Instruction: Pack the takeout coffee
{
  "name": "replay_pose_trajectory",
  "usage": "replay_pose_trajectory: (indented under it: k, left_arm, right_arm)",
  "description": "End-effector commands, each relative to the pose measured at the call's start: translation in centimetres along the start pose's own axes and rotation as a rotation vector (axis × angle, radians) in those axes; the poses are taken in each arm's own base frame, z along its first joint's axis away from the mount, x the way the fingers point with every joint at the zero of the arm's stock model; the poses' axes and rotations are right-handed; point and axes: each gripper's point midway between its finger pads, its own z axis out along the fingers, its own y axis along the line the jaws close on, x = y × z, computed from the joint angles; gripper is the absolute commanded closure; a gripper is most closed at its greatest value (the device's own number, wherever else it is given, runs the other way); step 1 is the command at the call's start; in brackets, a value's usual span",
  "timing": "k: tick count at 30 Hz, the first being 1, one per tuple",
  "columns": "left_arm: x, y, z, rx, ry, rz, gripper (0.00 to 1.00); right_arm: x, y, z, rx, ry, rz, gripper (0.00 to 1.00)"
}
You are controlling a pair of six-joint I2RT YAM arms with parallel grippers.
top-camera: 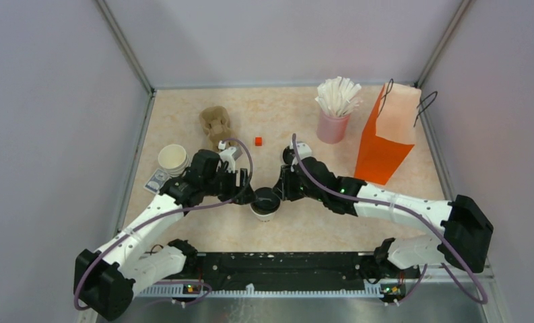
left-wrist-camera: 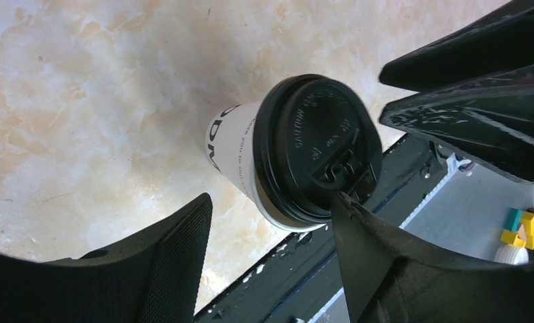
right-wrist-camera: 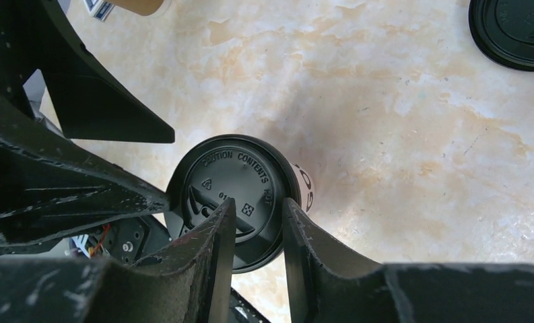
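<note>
The takeout coffee (top-camera: 265,202), a small paper cup under a round black lid, stands upright near the front middle of the table. My left gripper (top-camera: 246,195) is at its left side and is open wide. In the left wrist view one finger (left-wrist-camera: 358,229) touches the edge of the lid (left-wrist-camera: 314,145), and the other finger (left-wrist-camera: 163,262) stays clear of the cup. My right gripper (top-camera: 282,188) comes in from the right. Its jaws (right-wrist-camera: 258,205) hover over the lid (right-wrist-camera: 234,175) with a narrow gap, straddling the right rim. The orange bag (top-camera: 384,138) stands at the back right.
A pink cup of white straws (top-camera: 335,118) stands left of the bag. A stack of lidless cups (top-camera: 173,159), a brown cup carrier (top-camera: 216,124) and a small red block (top-camera: 258,141) are at the back left. A spare black lid (right-wrist-camera: 513,33) lies nearby.
</note>
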Motion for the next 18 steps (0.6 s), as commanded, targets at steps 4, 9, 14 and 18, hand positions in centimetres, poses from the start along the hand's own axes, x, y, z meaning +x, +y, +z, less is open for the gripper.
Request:
replay_pose_trajectory:
  k: [4,9,14,18]
  left_arm:
    - [-1.5,-1.8,-0.9,0.062,-0.052,0.002,0.28]
    - [-1.0,-1.2,-0.5,0.047,-0.04,-0.01,0.29]
    - [-0.8,-0.8,-0.4,0.029,-0.033,-0.02,0.3]
    - [-0.9,-0.7,-0.5,0.014,-0.036,-0.024,0.3]
  right_arm:
    - [-0.4,1.5,0.5,-0.048,-0.004,0.003,0.7]
    - [0.2,1.7,0.8,-0.062,0.014,0.008,0.72]
    - [0.1,2.3,0.5,-0.078,0.009,0.006,0.72]
    - [0.1,3.3,0.3,-0.106,0.009,-0.025,0.73]
